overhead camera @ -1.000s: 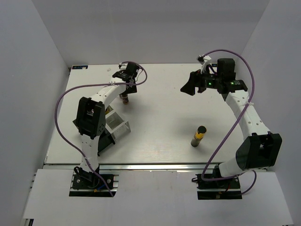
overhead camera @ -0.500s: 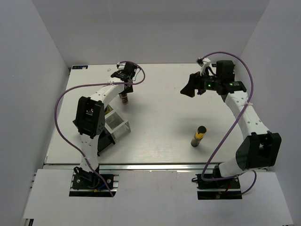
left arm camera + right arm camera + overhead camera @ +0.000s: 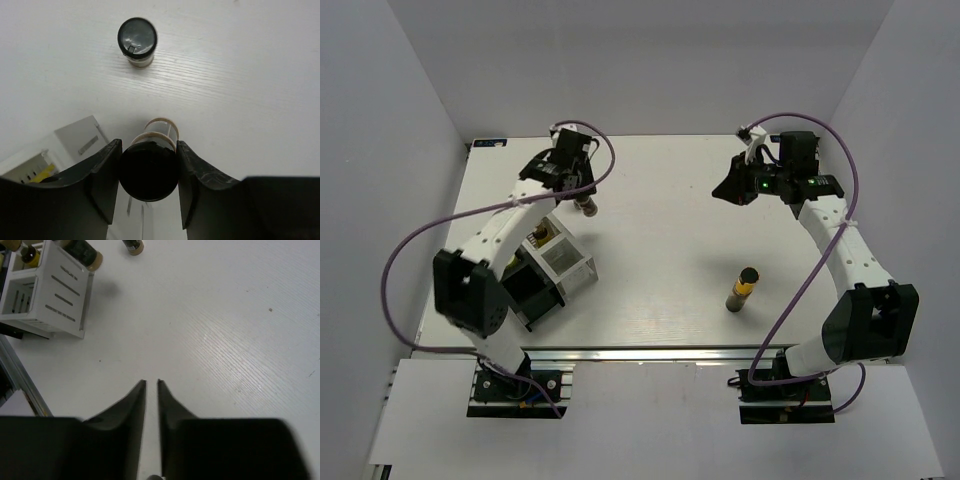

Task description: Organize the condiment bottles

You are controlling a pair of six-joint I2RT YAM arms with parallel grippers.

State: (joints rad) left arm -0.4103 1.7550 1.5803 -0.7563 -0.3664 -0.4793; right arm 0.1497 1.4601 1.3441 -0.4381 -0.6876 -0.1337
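My left gripper (image 3: 148, 146) is shut on a condiment bottle (image 3: 148, 171), which shows its black cap between the fingers and hangs above the table beside the rack. In the top view the left gripper (image 3: 556, 190) hovers at the rack's far side. A second black-capped bottle (image 3: 137, 41) stands on the table beyond it, the same bottle (image 3: 587, 205) showing in the top view. A yellow-labelled bottle (image 3: 743, 288) stands alone at centre right. My right gripper (image 3: 151, 382) is shut on nothing, high over the table at the back right (image 3: 732, 186).
The black-and-white compartment rack (image 3: 563, 268) sits at the near left, with a yellow-labelled bottle (image 3: 28, 255) inside one cell. From the right wrist view the rack (image 3: 55, 300) lies at top left. The white side walls enclose the table.
The left arm has swung its elbow out to the left and drawn back towards the rack, holding a bottle. The right gripper's jaws have closed.
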